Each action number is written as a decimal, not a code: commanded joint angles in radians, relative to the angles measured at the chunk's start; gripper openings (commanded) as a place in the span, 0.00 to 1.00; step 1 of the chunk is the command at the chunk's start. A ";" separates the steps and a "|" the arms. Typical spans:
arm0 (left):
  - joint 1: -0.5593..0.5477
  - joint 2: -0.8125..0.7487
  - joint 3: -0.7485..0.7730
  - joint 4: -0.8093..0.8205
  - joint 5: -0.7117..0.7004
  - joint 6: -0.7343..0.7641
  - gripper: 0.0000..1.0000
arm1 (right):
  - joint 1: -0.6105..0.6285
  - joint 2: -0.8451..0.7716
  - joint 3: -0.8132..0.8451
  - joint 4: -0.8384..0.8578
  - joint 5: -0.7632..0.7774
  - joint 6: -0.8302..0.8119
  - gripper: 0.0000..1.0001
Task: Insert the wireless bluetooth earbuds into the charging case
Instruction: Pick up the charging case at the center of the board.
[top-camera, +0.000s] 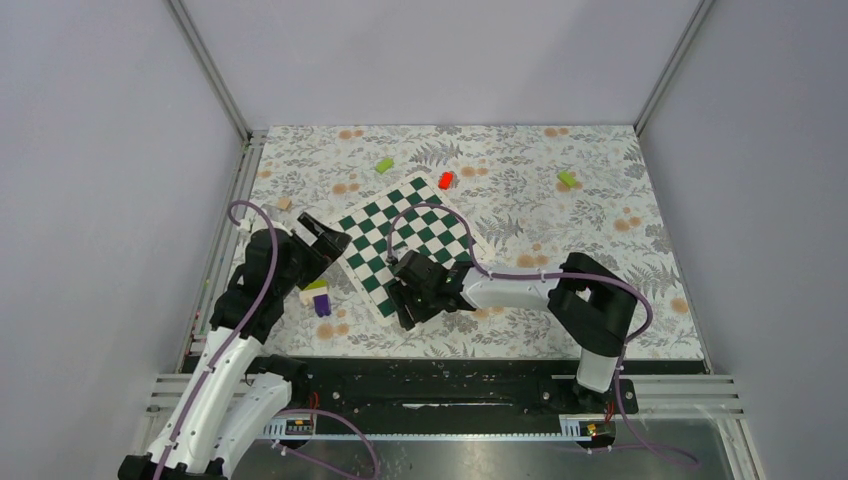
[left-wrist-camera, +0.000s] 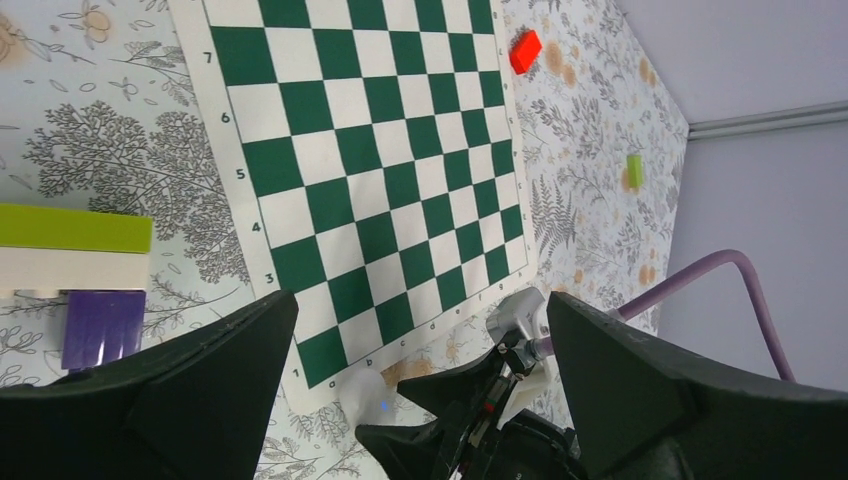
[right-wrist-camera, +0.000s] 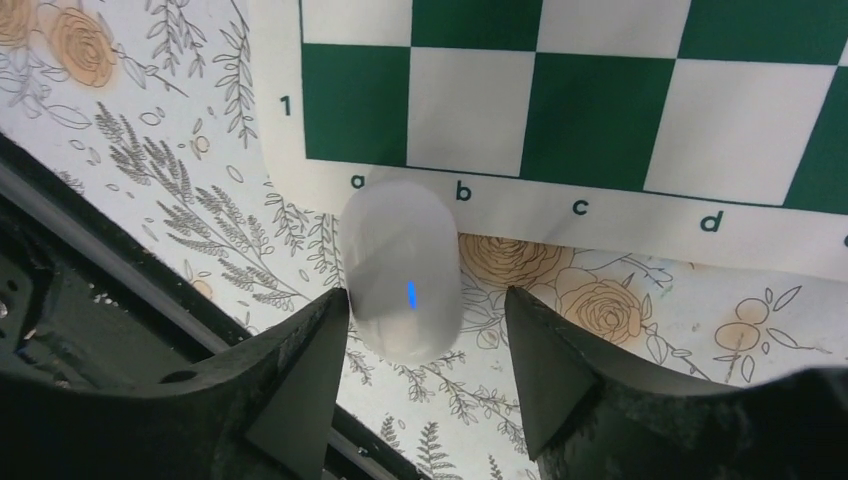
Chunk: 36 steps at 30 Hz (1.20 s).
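Note:
The charging case, a smooth white oval with a small blue light, lies on the floral cloth just off the chessboard's near corner, by the letters a and b. My right gripper (right-wrist-camera: 427, 292) is open around its near end. The left fingertip (right-wrist-camera: 325, 320) is close against the case and a gap shows on the right side. The left wrist view shows the same case (left-wrist-camera: 362, 398) in front of the right arm's fingers. My left gripper (left-wrist-camera: 422, 300) hangs wide open and holds nothing, at the board's left edge (top-camera: 325, 240). The charging case shows in both wrist views.
The green and white chessboard mat (top-camera: 405, 235) lies mid-table. A stack of green, white and purple blocks (top-camera: 320, 297) stands beside the left arm. A red block (top-camera: 445, 180), two green blocks (top-camera: 384, 164) (top-camera: 567, 179) and a small tan block (top-camera: 284, 203) lie farther back.

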<state>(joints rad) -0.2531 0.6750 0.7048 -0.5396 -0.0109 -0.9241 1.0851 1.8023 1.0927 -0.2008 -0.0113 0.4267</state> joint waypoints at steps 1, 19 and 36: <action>0.006 0.008 0.004 -0.024 -0.044 0.007 0.99 | 0.016 0.024 0.043 0.005 0.064 0.003 0.61; -0.022 0.174 -0.227 0.254 0.385 -0.080 0.99 | 0.018 -0.062 -0.084 0.001 0.145 0.059 0.45; -0.271 0.382 -0.345 0.693 0.544 -0.168 0.99 | -0.105 -0.383 -0.392 0.308 -0.025 0.289 0.42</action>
<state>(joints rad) -0.4858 0.9977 0.3313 -0.0273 0.4603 -1.0603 0.9859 1.4986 0.7383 -0.0299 -0.0002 0.6472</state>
